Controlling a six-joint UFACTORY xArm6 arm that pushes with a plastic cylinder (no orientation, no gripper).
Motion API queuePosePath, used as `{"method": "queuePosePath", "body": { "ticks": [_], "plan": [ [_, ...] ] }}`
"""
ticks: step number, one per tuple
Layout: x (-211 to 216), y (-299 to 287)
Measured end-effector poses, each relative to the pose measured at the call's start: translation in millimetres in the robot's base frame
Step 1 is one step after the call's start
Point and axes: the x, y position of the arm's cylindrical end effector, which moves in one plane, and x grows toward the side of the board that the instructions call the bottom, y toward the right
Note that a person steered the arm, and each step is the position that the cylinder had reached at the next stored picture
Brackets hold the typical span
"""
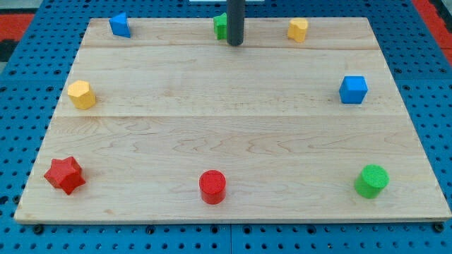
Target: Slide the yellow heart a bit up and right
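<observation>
The yellow heart (pixel 298 29) lies near the view's top edge, right of centre, on the wooden board (pixel 233 120). My tip (pixel 234 44) rests on the board at the view's top centre, well to the left of the yellow heart and apart from it. A green block (pixel 220 26) sits just left of the rod, partly hidden by it; its shape is unclear.
A blue block (pixel 120 25) lies at the top left, a yellow hexagon (pixel 82 94) at the left, a red star (pixel 65 175) at the bottom left, a red cylinder (pixel 212 187) at the bottom centre, a green cylinder (pixel 371 180) at the bottom right, a blue cube (pixel 353 89) at the right.
</observation>
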Motion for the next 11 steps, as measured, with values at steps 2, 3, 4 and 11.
{"method": "queuePosePath", "body": {
  "ticks": [2, 3, 4, 11],
  "plan": [
    [27, 108],
    [26, 90],
    [-3, 47],
    [32, 130]
  ]
}}
